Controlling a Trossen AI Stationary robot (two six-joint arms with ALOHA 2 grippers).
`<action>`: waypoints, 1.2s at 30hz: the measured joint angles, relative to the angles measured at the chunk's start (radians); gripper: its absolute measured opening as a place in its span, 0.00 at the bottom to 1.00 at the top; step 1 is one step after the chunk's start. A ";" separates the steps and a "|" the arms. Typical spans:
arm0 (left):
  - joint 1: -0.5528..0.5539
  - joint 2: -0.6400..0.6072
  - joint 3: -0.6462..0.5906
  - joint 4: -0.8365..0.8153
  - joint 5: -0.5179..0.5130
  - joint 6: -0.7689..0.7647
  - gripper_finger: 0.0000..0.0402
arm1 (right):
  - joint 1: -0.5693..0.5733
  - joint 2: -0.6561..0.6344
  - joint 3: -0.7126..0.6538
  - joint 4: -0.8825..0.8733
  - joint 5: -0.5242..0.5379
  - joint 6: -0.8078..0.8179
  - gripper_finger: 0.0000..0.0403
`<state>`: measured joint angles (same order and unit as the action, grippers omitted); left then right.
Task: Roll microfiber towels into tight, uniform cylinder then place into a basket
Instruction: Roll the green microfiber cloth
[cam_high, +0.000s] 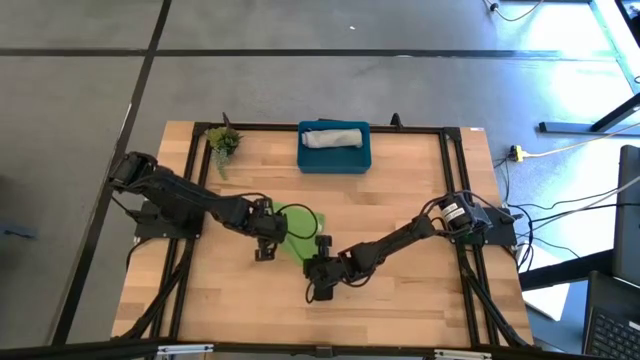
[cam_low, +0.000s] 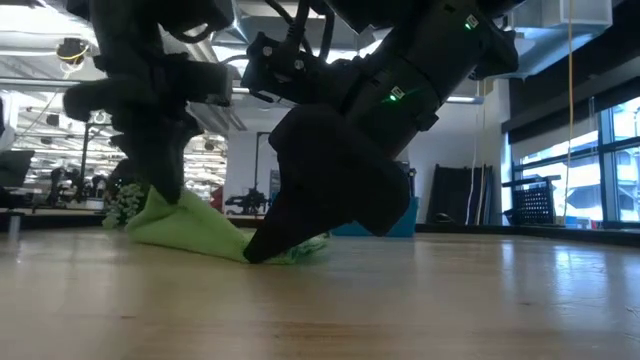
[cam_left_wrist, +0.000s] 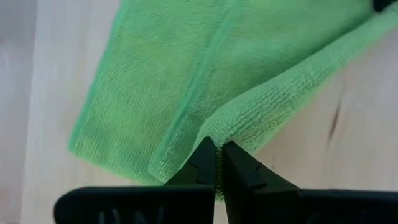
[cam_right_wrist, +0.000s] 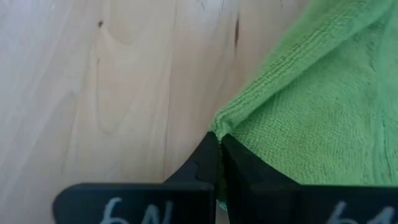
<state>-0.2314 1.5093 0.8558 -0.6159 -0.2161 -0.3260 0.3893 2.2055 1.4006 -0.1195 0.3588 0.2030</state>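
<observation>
Lime green towel (cam_high: 297, 232) at frame centre is pinched by left gripper (cam_high: 264, 238) and right gripper (cam_high: 322, 272); grey towel (cam_high: 333, 136), seemingly rolled, is held in basket (cam_high: 335, 162).

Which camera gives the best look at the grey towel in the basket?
The high view: the rolled grey towel lies in plain sight inside the basket. The low view shows only a sliver of the basket behind the arms; both wrist views show none.

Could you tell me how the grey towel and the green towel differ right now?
The grey towel is rolled into a cylinder, while the green towel is only loosely folded. The grey towel lies in the basket; the green towel lies on the table. Nothing touches the grey towel, whereas the left hand and right hand each pinch an edge of the green towel. Both are soft cloths.
</observation>
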 joint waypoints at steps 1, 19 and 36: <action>0.007 0.000 -0.001 0.002 -0.001 0.000 0.00 | 0.000 0.000 0.000 0.001 -0.006 -0.001 0.02; 0.110 0.005 -0.042 0.106 -0.024 0.023 0.00 | -0.002 0.000 0.000 0.004 -0.007 -0.002 0.02; 0.083 0.012 -0.043 0.088 0.039 -0.014 0.00 | -0.002 -0.001 0.001 0.009 -0.093 -0.003 0.02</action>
<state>-0.1484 1.5211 0.8127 -0.5282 -0.1774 -0.3404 0.3874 2.2047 1.4015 -0.1101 0.2660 0.2001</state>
